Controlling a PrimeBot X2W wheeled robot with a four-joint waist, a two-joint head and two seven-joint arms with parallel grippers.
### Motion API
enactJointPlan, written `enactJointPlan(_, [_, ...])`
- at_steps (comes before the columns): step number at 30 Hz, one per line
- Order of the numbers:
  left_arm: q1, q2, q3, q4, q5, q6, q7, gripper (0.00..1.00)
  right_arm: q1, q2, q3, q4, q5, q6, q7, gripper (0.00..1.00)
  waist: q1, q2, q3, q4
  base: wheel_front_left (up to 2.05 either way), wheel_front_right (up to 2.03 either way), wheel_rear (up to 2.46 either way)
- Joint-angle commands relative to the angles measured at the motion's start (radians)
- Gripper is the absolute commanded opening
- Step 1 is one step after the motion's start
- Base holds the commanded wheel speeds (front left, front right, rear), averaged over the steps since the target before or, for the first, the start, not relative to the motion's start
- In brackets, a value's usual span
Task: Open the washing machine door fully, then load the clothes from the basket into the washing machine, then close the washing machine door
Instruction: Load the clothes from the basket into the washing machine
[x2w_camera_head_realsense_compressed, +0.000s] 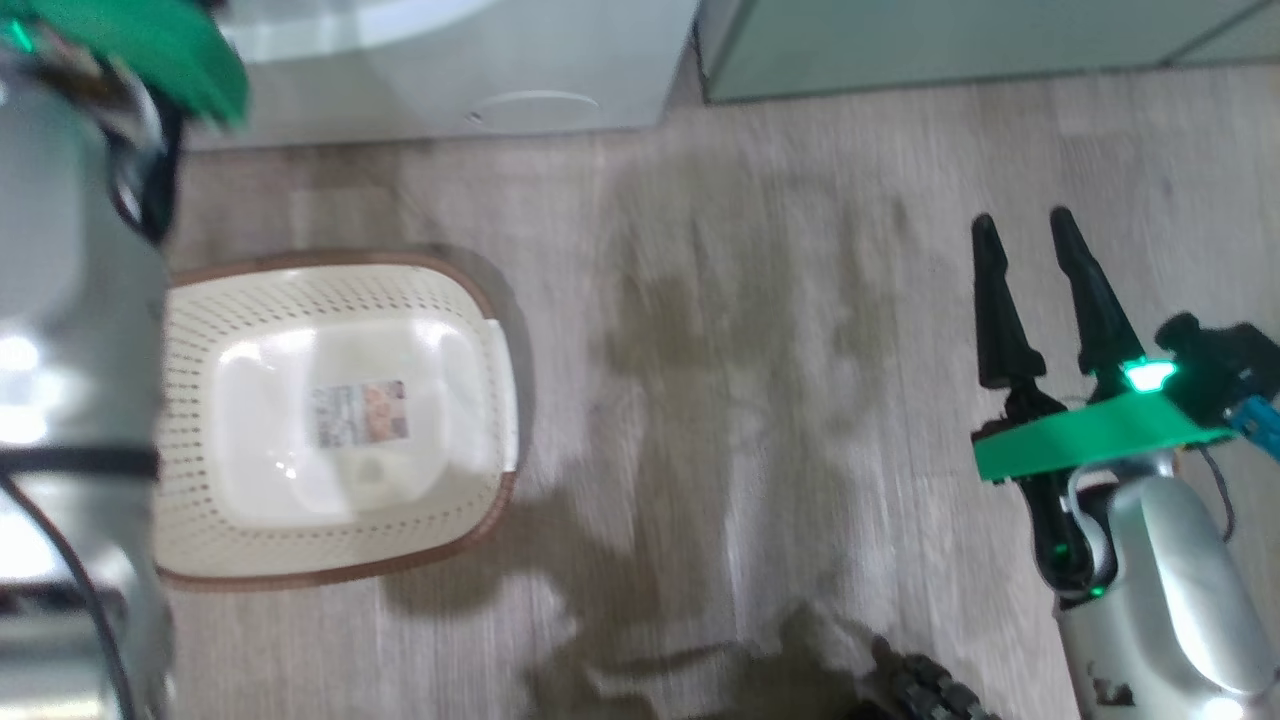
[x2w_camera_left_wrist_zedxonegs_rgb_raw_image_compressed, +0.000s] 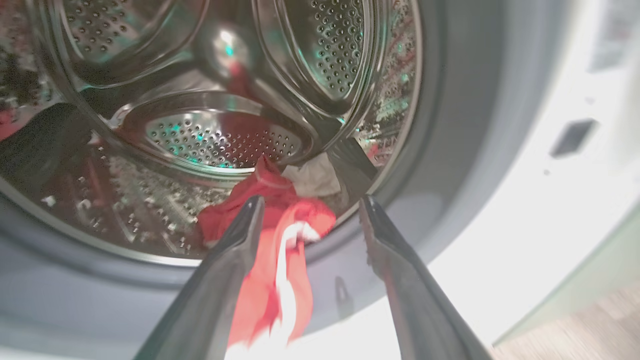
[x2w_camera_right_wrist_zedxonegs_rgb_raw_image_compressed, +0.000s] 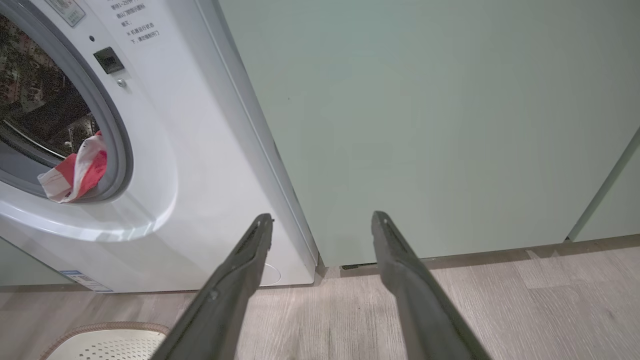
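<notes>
The washing machine stands with its drum mouth uncovered; the washing machine door is out of view. The clothes lie at the drum's front: a red garment drapes over the grey rubber ring, and a white garment sits just behind it. From the right wrist view the red and white cloth hangs over the lip. My left gripper is open at the drum mouth, with the red cloth lying loose between its fingers. The basket is on the floor, nothing in it. My right gripper is open over bare floor.
Pale green cabinets stand right of the washer. The washer's base with its small round panel lies beyond the basket. My left forearm overlaps the basket's left edge. A dark knobbly object sits at the bottom edge. Wooden floor stretches between basket and right arm.
</notes>
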Motion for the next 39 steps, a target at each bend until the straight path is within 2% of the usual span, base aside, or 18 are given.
enactJointPlan(1, [0.035,0.03,0.012,-0.065,0.0,-0.003,-0.005,1.0,0.025,-0.01,0.01,-0.027,-0.007,0.0,-0.009,1.0,0.0001,-0.0001,-0.045,0.038,0.0,0.0,0.0])
enactJointPlan(5, [0.206,-0.021,0.021,-0.189,-0.014,0.003,-0.005,1.0,0.052,-0.016,-0.013,-0.032,-0.013,0.0,-0.009,1.0,0.0001,-0.0001,-0.073,0.066,0.0,0.0,0.0])
enactJointPlan(10, [0.407,-0.087,0.026,-0.355,-0.001,0.033,-0.005,1.0,0.08,-0.018,-0.013,-0.033,-0.023,0.0,-0.009,1.0,0.0001,-0.0001,-0.098,0.088,0.0,0.0,0.0])
enactJointPlan(12, [0.486,-0.116,0.047,-0.407,-0.026,0.042,-0.005,1.0,0.084,-0.017,-0.01,-0.033,-0.024,0.0,-0.009,1.0,0.0001,-0.0001,-0.107,0.091,0.0,0.0,0.0])
enactJointPlan(17, [0.632,-0.145,0.051,-0.529,-0.005,0.072,-0.005,1.0,0.092,-0.015,-0.004,-0.032,-0.009,0.0,-0.009,1.0,0.0001,-0.0001,-0.121,0.096,0.0,0.0,0.0])
enactJointPlan(19, [0.677,-0.154,0.073,-0.573,-0.036,0.094,-0.005,1.0,0.094,-0.016,-0.006,-0.032,-0.006,0.0,-0.009,1.0,0.0001,-0.0001,-0.125,0.099,0.0,0.0,0.0])
enactJointPlan(27, [0.761,-0.16,0.038,-0.667,-0.054,0.157,-0.005,1.0,0.096,-0.009,0.015,-0.023,-0.007,0.0,-0.009,1.0,0.0001,-0.0001,-0.136,0.102,0.0,0.0,0.0])
enactJointPlan(39, [0.773,-0.161,0.005,-0.662,-0.049,0.182,-0.005,1.0,0.096,-0.007,0.013,-0.019,-0.006,0.0,-0.009,1.0,0.0001,-0.0001,-0.146,0.091,0.0,0.0,0.0])
